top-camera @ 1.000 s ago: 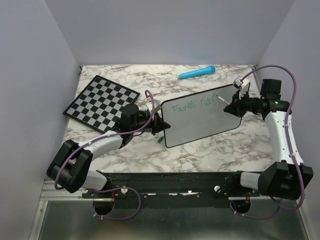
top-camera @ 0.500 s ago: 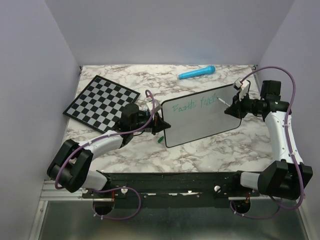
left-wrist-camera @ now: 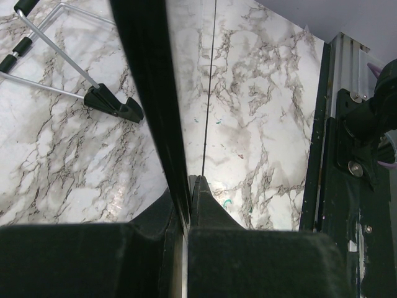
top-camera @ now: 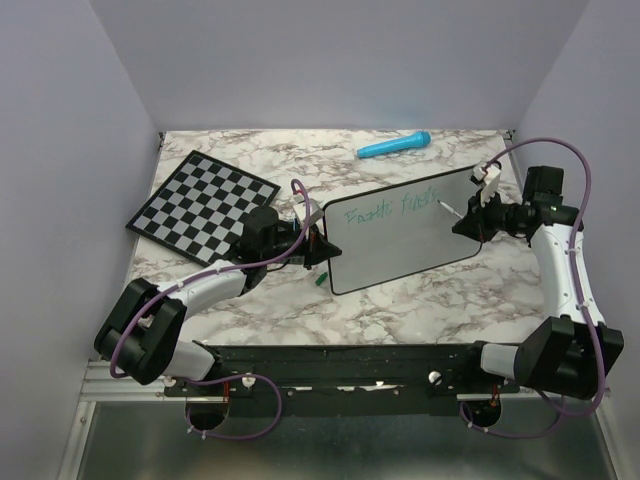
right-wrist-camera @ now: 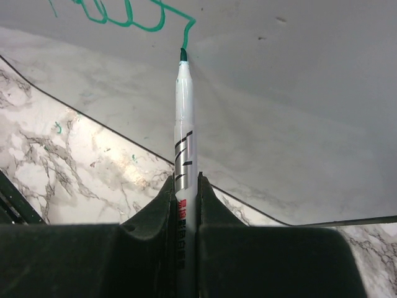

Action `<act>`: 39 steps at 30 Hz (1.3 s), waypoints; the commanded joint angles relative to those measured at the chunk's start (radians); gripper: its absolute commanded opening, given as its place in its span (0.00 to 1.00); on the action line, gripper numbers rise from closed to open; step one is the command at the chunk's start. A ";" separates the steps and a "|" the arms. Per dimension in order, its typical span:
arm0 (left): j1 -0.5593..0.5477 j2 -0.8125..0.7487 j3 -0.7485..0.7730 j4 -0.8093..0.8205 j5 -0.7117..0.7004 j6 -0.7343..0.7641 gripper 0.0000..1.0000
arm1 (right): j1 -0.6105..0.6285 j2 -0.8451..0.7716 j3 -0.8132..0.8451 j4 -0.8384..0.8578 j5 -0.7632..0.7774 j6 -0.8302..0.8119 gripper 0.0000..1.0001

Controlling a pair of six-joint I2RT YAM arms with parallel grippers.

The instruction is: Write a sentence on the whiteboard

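Marble-veined worktop point(top-camera: 260, 300) carried the whiteboard point(top-camera: 400, 240) right of centre, with a chessboard point(top-camera: 203, 195) well apart on its left. Left jaws were clamped shut on the whiteboard's left edge. Right jaws were closed tight on a white marker point(right-wrist-camera: 184, 124), whose green tip met the end of the sentence point(top-camera: 385, 211), scrawled in teal along the board's upper part.

text | whiteboard point(top-camera: 400, 252) | sentence point(top-camera: 362, 213) roughly "Faith fuels"; marker point(right-wrist-camera: 184, 124) | red print unreadable
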 commanded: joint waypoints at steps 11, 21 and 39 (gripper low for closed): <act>0.001 0.047 -0.025 -0.157 -0.042 0.114 0.00 | 0.035 0.001 0.044 -0.043 -0.062 0.004 0.01; 0.001 0.046 -0.028 -0.162 -0.043 0.121 0.00 | -0.017 -0.117 0.092 -0.093 -0.102 0.001 0.01; -0.001 0.003 -0.017 -0.216 -0.062 0.109 0.00 | -0.151 -0.117 0.049 -0.113 -0.142 -0.102 0.00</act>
